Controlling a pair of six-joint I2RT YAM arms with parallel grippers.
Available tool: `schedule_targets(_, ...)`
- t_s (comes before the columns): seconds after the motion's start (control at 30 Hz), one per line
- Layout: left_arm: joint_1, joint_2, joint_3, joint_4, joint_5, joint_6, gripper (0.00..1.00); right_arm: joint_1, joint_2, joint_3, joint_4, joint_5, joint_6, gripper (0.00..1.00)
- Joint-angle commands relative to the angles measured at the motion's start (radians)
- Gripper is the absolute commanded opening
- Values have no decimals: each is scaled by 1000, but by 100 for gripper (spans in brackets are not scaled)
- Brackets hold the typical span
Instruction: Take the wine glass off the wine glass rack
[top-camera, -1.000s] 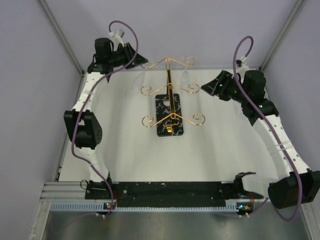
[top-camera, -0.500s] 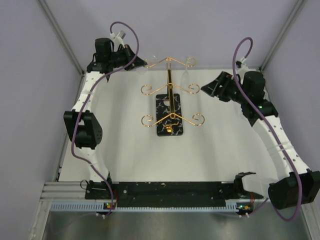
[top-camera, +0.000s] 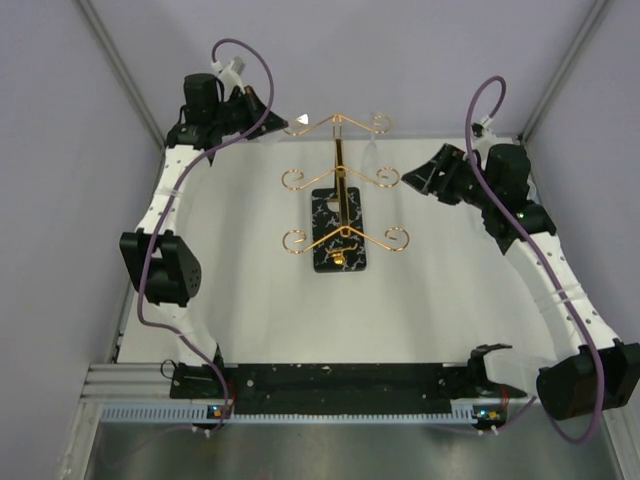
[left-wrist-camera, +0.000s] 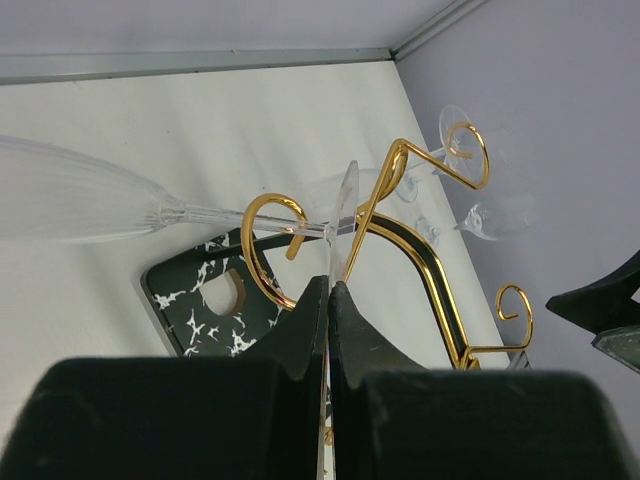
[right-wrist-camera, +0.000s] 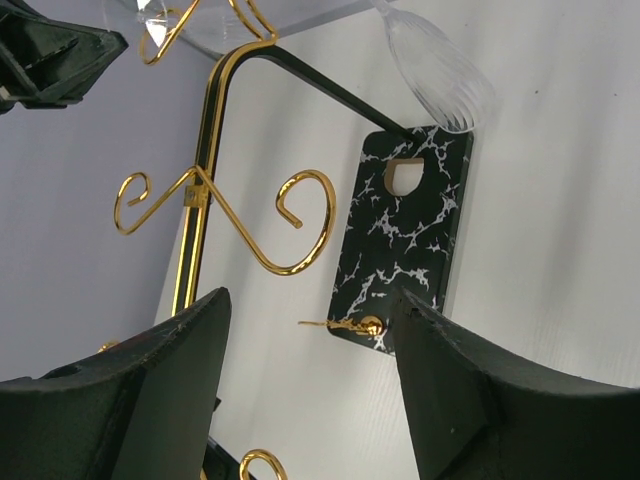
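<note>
The wine glass rack (top-camera: 338, 160) is gold wire with scroll-ended arms on a black veined base (top-camera: 338, 228). My left gripper (top-camera: 280, 121) is at the rack's far left arm. It is shut on the thin foot (left-wrist-camera: 343, 215) of a clear wine glass. The glass's stem runs left past a gold scroll (left-wrist-camera: 268, 222) to its ribbed bowl (left-wrist-camera: 70, 200). My right gripper (top-camera: 408, 178) is open and empty to the right of the rack, apart from it. In the right wrist view its fingers (right-wrist-camera: 311, 300) frame the base (right-wrist-camera: 405, 235), and a ribbed bowl (right-wrist-camera: 435, 70) shows.
A second clear glass (left-wrist-camera: 490, 215) hangs from the rack's far scroll arm. The rack stands on a white table (top-camera: 240, 290) with pale walls close on the left, the right and behind. The arm bases sit along the near edge.
My left gripper has closed on the glass foot by the arm's scroll end. The right arm has barely moved.
</note>
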Motion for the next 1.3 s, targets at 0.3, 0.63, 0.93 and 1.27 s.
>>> schedule_targets(0.3,2,-118,-28,8,-62,-26,0,18,-34,10,36,2,0,65)
schedule_targets(0.63,4,-115,-54,-10,-1,-88,0,17,-46,-1,35,3,1,65)
schedule_targets(0.93,4,-111,-66,17,59,-199,0,17,-48,-10,44,3,6,65)
schedule_targets(1.27,-2,-137,-200,256,64,-403,0,17,-58,-27,50,6,7,65)
